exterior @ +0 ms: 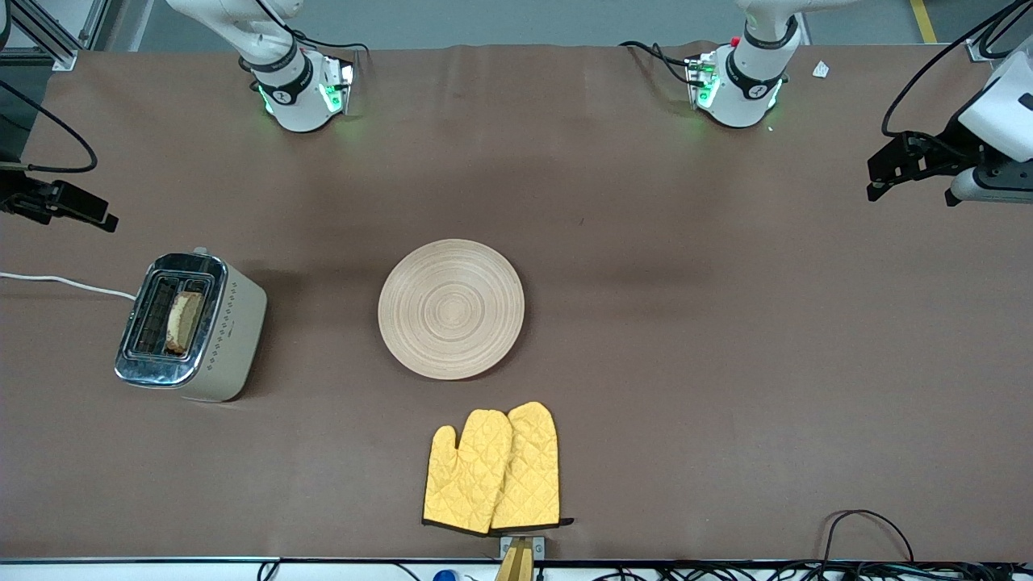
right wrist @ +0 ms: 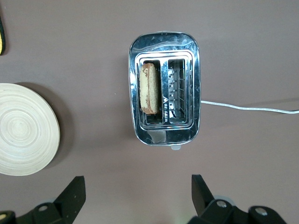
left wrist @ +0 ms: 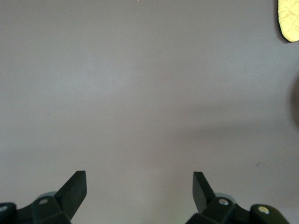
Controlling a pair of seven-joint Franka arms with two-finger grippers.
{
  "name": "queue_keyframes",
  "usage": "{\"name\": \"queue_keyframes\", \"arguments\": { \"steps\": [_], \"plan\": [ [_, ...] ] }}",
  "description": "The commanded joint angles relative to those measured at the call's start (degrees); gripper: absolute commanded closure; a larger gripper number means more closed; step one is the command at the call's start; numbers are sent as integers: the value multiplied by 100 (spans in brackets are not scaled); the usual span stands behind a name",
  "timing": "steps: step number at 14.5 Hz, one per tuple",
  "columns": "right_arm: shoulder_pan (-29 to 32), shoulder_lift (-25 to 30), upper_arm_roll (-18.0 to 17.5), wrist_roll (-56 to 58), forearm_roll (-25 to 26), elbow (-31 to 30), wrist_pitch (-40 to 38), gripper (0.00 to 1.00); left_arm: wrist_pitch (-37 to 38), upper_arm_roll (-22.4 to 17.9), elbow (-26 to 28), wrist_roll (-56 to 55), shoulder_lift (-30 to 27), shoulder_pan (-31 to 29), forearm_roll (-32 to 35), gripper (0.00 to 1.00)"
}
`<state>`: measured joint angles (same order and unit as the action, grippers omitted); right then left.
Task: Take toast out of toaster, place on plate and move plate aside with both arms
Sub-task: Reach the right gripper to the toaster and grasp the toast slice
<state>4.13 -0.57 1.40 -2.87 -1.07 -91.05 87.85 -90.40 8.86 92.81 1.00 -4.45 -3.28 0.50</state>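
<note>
At the right arm's end of the desk, toast [right wrist: 149,88] stands in toaster [right wrist: 164,88], in the slot toward plate [exterior: 451,309]. Likely light, crumbly: pinch the exposed top edge gently. Right gripper [right wrist: 138,189] above toaster, spread, empty; left gripper [left wrist: 139,186] over bare desk, spread, empty.

text: none legible | toaster [right wrist: 164,88]: small mark, unreadable

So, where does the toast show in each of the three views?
Front view: the toast stands in the toaster slot nearer the plate.
Left wrist view: not in it; only bare table and a mitt corner.
Right wrist view: the toast in the slot toward the plate.
Shared landmark: the wooden plate.
</note>
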Motion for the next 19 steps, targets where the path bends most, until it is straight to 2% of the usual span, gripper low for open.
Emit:
{"name": "queue_keyframes", "arguments": {
  "steps": [1,6,9,14,19],
  "plan": [
    [97,30,-52,6,-113,-35,-22,0,110,11,-175,102,76,-32,-24,0],
    [36,-57,-69,6,-174,-27,206,0,110,2,-315,102,128,-32,20,0],
    [-35,-688,-78,6,-218,-18,679,0,119,2,-553,102,330,-41,-41,0],
    [-52,-1655,-69,23,-148,-27,1050,0,58,63,-536,102,778,47,-59,0],
    [9,-2096,-69,23,-113,-53,1165,0,31,72,-553,76,788,65,-41,0]
  ]
}}
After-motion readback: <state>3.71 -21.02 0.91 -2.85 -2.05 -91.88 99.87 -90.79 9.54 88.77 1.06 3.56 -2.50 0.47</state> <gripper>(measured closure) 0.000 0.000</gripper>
